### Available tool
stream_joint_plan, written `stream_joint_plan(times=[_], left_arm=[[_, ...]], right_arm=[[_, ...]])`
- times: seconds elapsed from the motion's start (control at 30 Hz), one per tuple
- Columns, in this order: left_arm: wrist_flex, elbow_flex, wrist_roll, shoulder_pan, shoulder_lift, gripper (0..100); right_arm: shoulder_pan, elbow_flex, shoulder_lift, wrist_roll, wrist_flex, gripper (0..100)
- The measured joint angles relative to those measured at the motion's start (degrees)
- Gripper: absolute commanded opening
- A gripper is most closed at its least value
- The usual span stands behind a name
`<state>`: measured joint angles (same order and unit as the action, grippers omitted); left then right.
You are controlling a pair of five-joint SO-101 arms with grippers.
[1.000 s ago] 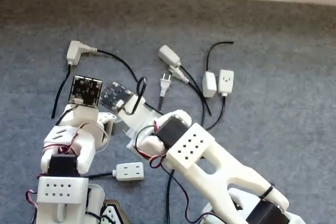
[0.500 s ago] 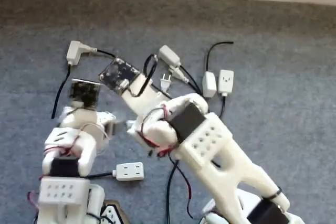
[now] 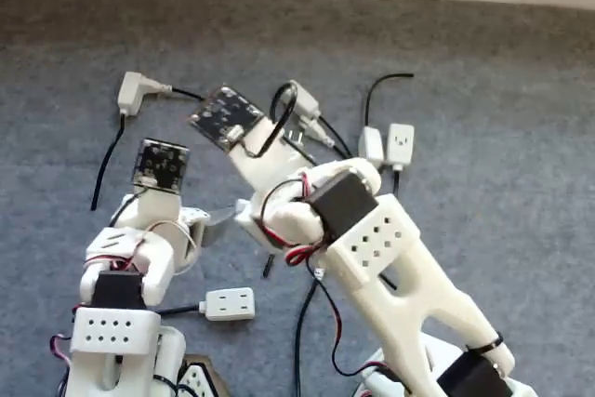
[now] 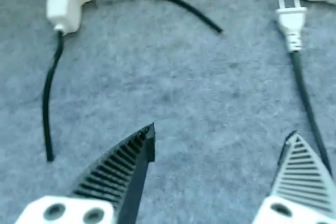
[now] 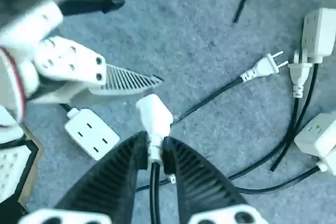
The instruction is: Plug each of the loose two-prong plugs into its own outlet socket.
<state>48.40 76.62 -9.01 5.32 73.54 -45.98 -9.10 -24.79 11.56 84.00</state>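
The held plug (image 5: 154, 119), a white body with its black cord (image 5: 153, 182) running back between the jaws, is clamped in the right gripper (image 5: 154, 141) and hangs clear of the carpet (image 4: 173, 87); its prongs face away from the lens and cannot be made out. Over the last second the right arm (image 3: 372, 239) has risen and swung toward the far side of the table, and its wrist board (image 3: 226, 116) has travelled from beside the left arm's up to the tangle of cords. The left arm has barely shifted. So the pick looks done, and what remains for this plug is the carry to a free socket and the lining-up of its prongs. The right wrist view gives what the high view hides under the arm: the grip itself, with the socket strip (image 5: 89, 132) on the carpet near the plug. The high view sets that strip by the left arm's base and another socket (image 3: 400, 143) well apart from it. The left wrist view shows the left gripper (image 4: 220, 135) spread wide and holding nothing, with an occupied socket (image 4: 65, 3) and a loose two-prong plug (image 4: 290, 19) lying beyond it
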Motion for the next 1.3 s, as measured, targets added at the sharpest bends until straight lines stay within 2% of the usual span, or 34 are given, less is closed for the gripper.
stream_joint_plan(times=[0.33,0.6,0.9,1.1,1.3], left_arm=[[-0.1,-1.3,2.1,1.6,0.0,37],[-0.8,-1.8,3.1,-4.4,0.0,37],[-0.8,-1.8,3.1,-4.8,0.0,37],[0.0,-1.3,2.4,-9.9,0.0,37],[0.7,-0.3,2.2,-11.2,0.0,37]], right_arm=[[0.8,-3.3,0.0,1.1,-0.6,0.6],[-4.7,-3.3,0.0,1.1,-0.6,0.6],[-4.9,-3.3,0.0,1.2,-0.6,0.6],[-4.8,-3.3,0.0,1.3,-0.5,0.6],[-4.5,-3.3,0.0,1.3,-0.5,0.6]])
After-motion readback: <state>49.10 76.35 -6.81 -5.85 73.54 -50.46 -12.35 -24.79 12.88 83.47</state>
